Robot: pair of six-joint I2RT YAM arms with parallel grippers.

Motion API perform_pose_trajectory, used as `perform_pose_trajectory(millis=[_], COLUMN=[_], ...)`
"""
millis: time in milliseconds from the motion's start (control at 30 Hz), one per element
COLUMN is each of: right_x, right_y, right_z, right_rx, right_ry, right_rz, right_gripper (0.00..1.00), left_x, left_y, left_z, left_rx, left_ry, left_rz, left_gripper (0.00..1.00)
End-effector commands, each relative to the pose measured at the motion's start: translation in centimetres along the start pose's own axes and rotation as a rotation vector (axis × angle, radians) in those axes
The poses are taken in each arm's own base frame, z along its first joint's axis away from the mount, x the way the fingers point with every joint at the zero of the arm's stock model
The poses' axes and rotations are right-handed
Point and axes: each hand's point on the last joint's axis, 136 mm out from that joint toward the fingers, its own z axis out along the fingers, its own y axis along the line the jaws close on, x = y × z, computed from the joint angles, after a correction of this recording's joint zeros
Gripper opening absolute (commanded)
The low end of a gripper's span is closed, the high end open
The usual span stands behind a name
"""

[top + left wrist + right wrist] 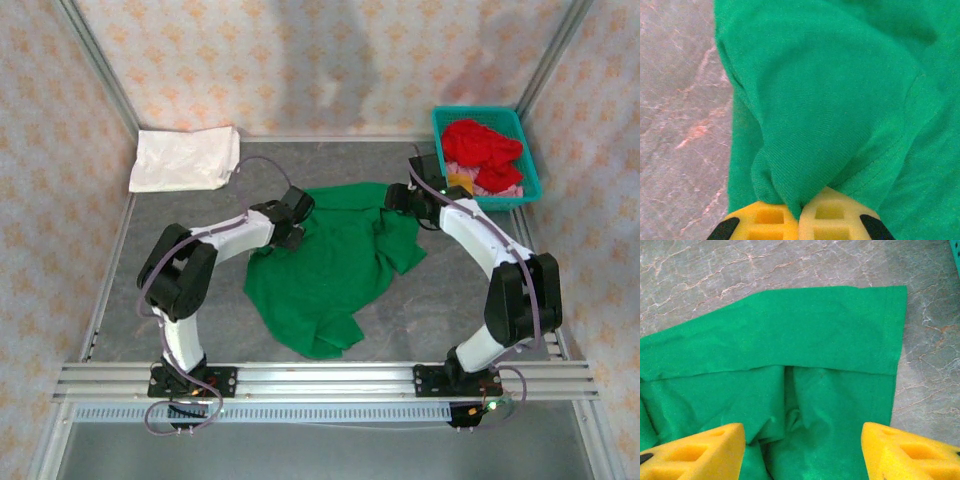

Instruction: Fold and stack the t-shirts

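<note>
Nearest the two arms, the green shirt (320,275) lies spread and rumpled in the middle of the table (420,330), its lower hem toward the far edge and one sleeve out to the right. It is not folded yet: the cloth is bunched, creased, and partly doubled over itself along the top. The left gripper (801,215) is at the shirt's upper left edge, its yellow pads pinched together with a fold of green cloth caught between them. The right gripper (800,432) hangs over the shirt's far right corner with its pads wide apart and nothing between them, the flat hem lying just ahead of it. Farther back, in the far left corner, one white shirt (185,158) lies folded into a neat rectangle, which looks like the start of the stack. In the far right corner stands one teal basket (437,128), holding a crumpled red shirt (482,145) on top, with some pink cloth (497,180) and yellow cloth (460,182) under it; these are probably one shirt each, though the pile is too tangled to count for certain. So the tally is one shirt done, one green shirt in hand, and perhaps three waiting, with two grippers at work. By my reckoning the task is early, with most of the folding left.
</note>
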Motion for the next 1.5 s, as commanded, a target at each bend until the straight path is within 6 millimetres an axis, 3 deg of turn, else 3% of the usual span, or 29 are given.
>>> perform_pose_trajectory(millis=[0, 133, 267, 400, 567, 833, 900, 1133, 1233, 1467], right_x=[-0.3, -0.3, -0.5, -0.9, -0.1, 1.8, 1.9, 1.5, 1.0, -0.3], right_y=[-2.0, -3.9, -5.0, -6.3, -8.2, -6.8, -6.2, -6.0, -6.1, -6.9], right_z=[0.0, 0.7, 2.0, 3.8, 6.5, 10.9, 11.7, 11.8, 11.1, 9.7], right_rx=[0.08, 0.101, 0.17, 0.247, 0.306, 0.211, 0.18, 0.172, 0.179, 0.234], right_ry=[0.001, 0.021, 0.061, 0.093, 0.146, 0.241, 0.248, 0.241, 0.225, 0.176], right_rz=[0.035, 0.107, 0.099, 0.124, 0.176, 0.215, 0.224, 0.231, 0.221, 0.181], right_gripper=[0.63, 0.63, 0.63, 0.63, 0.63, 0.58, 0.51, 0.08, 0.02, 0.0], left_x=[-3.3, -4.4, -6.6, -8.1, -6.9, -3.8, -3.6, -3.5, -3.6, -4.0], left_y=[3.9, 8.4, 12.6, 15.0, 16.2, 17.7, 17.8, 18.1, 18.1, 18.2], left_z=[-4.4, -5.9, -5.8, -4.7, -3.2, -1.7, -1.6, -1.6, -1.9, -2.2], left_rx=[-0.063, -0.094, -0.129, -0.176, -0.235, -0.261, -0.258, -0.264, -0.261, -0.256], left_ry=[-0.107, -0.142, -0.162, -0.146, -0.1, -0.044, -0.045, -0.049, -0.06, -0.078], left_rz=[-0.09, -0.183, -0.249, -0.266, -0.275, -0.308, -0.311, -0.316, -0.322, -0.336], left_gripper=[0.0, 0.0, 0.0, 0.0, 0.0, 0.0, 0.0, 0.0, 0.0, 0.0])
